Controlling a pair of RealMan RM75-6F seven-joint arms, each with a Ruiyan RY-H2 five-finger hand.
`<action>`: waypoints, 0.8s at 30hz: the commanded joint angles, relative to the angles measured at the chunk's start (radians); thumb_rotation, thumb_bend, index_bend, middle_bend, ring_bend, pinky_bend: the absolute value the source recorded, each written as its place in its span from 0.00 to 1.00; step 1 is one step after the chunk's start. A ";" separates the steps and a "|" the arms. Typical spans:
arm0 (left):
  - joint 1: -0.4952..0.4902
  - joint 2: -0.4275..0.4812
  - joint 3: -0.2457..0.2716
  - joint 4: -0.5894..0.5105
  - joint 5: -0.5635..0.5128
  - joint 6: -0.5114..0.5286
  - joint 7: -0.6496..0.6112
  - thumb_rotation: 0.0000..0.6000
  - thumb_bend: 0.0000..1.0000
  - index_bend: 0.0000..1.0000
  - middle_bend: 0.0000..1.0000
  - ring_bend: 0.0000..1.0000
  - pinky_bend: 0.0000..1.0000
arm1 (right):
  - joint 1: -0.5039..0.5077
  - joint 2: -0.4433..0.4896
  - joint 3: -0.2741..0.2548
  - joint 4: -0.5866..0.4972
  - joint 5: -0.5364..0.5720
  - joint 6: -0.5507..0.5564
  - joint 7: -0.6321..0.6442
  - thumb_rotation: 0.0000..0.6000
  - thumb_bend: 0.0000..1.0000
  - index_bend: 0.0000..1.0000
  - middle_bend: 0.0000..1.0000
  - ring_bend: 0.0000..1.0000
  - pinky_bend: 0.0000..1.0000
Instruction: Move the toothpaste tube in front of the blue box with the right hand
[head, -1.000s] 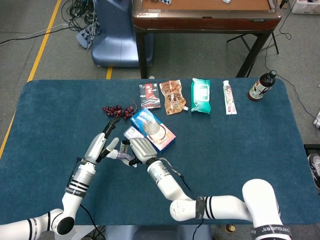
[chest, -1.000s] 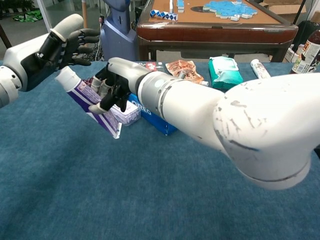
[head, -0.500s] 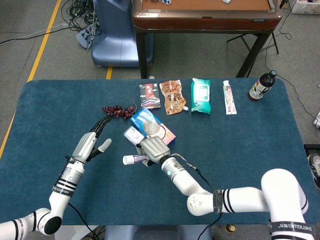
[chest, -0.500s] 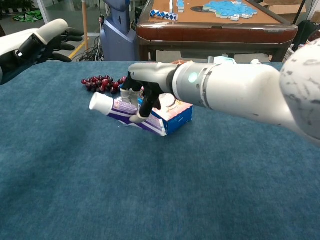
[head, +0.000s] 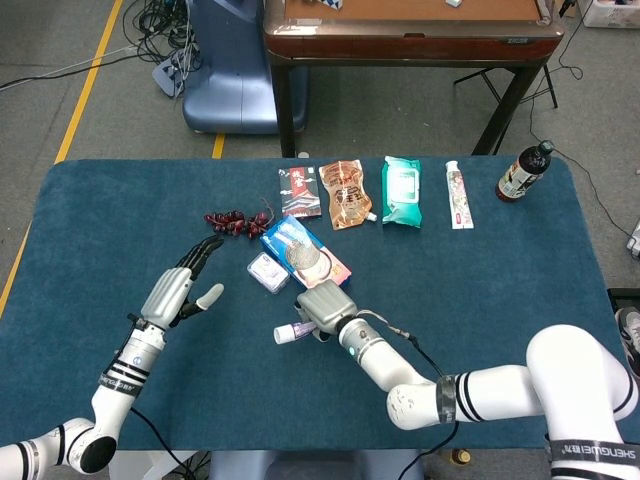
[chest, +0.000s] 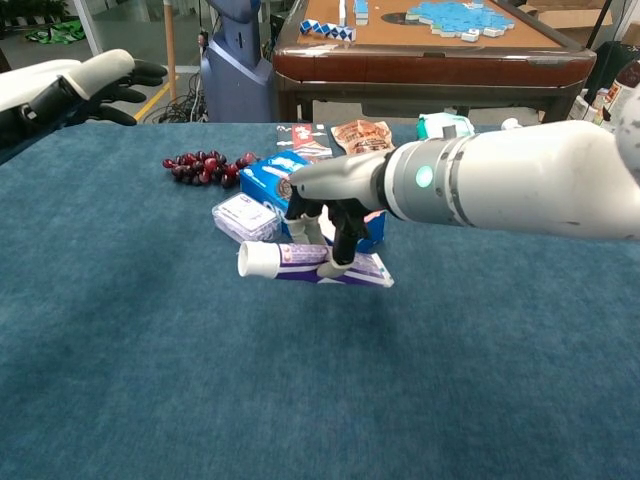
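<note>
The toothpaste tube (chest: 300, 262) (head: 293, 332), purple and white with a white cap pointing left, hangs just above the cloth, gripped by my right hand (chest: 330, 205) (head: 322, 307). It lies crosswise directly in front of the blue box (chest: 270, 175) (head: 305, 256). In the chest view the tube's flat end reaches right below the box's near corner. My left hand (head: 183, 287) (chest: 70, 88) hovers open to the left, fingers spread, holding nothing.
A small clear packet (head: 268, 271) (chest: 244, 216) lies left of the box, red grapes (head: 232, 221) (chest: 200, 166) behind it. Snack packs (head: 347, 194), a green wipes pack (head: 402, 190), a second tube (head: 458, 194) and a bottle (head: 523, 172) line the far edge.
My right hand carried the tube away from the left hand, rightward and toward me, to the front of the blue box. The left hand drew back left.
</note>
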 joint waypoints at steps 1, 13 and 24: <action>-0.001 0.001 0.003 0.000 -0.003 -0.004 0.004 0.00 0.14 0.00 0.00 0.00 0.08 | 0.020 0.010 -0.028 -0.009 0.020 0.018 -0.032 1.00 0.92 0.90 0.78 0.73 0.59; 0.001 0.004 0.016 -0.005 -0.002 -0.007 0.022 0.00 0.14 0.00 0.00 0.00 0.07 | 0.043 0.032 -0.070 -0.046 0.070 0.024 -0.044 0.86 0.30 0.28 0.42 0.43 0.51; 0.004 0.012 0.015 0.025 -0.012 0.000 0.056 0.00 0.15 0.00 0.00 0.00 0.07 | -0.051 0.121 -0.053 -0.113 -0.088 0.106 0.099 0.87 0.27 0.09 0.32 0.37 0.49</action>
